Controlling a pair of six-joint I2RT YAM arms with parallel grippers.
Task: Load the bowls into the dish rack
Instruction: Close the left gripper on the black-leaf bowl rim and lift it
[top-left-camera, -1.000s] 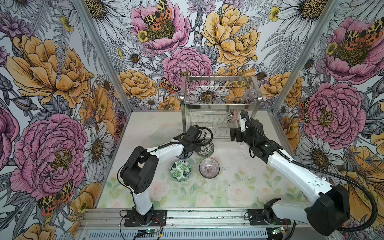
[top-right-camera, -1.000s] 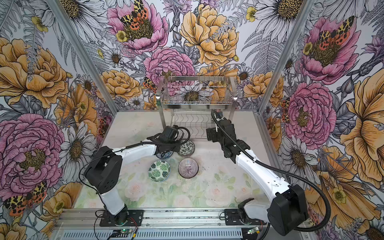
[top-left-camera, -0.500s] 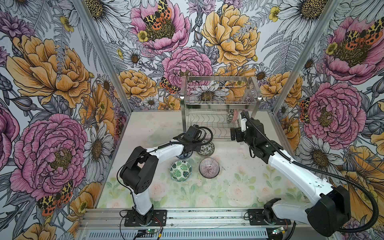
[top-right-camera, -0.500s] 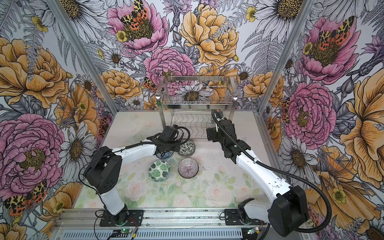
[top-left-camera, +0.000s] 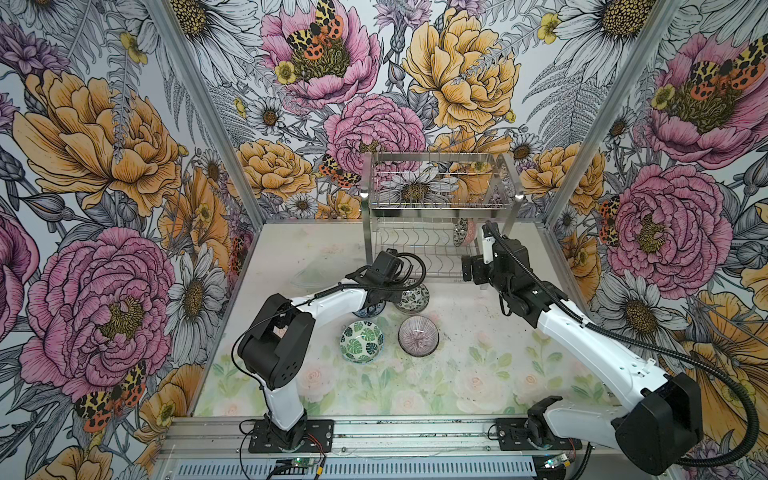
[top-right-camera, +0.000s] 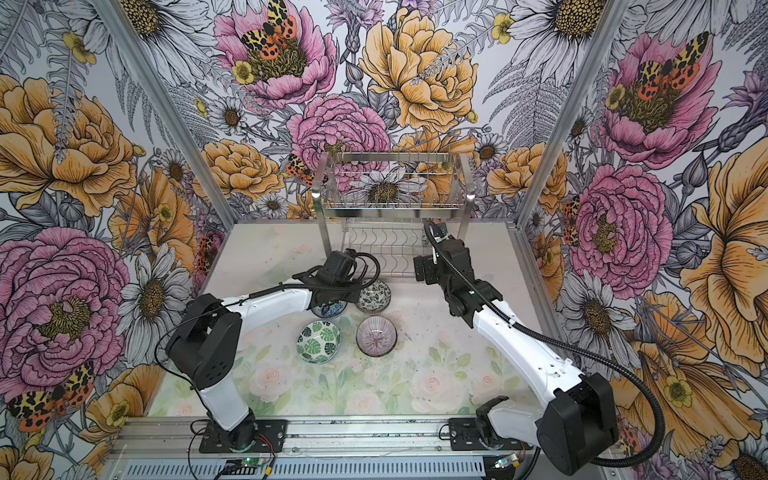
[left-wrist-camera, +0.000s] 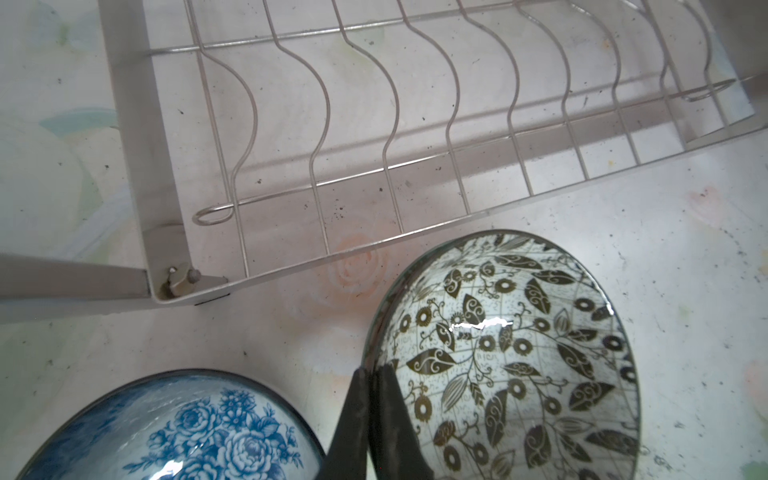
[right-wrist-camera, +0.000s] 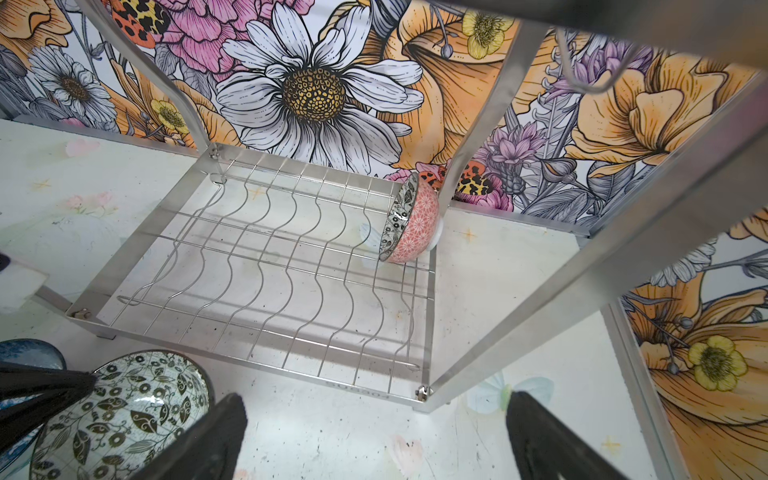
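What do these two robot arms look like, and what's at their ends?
The left arm and right arm have white tubular links, chunky black joints and black cables running alongside. The left pincer and right pincer are black, with two tapering fingers each.

Overhead pair, close wrist views toward dish rack (top-left-camera: 436, 206)

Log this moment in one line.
left gripper: shut on black-and-white bowl | right gripper: open, empty | dish rack: pink bowl in lower tier
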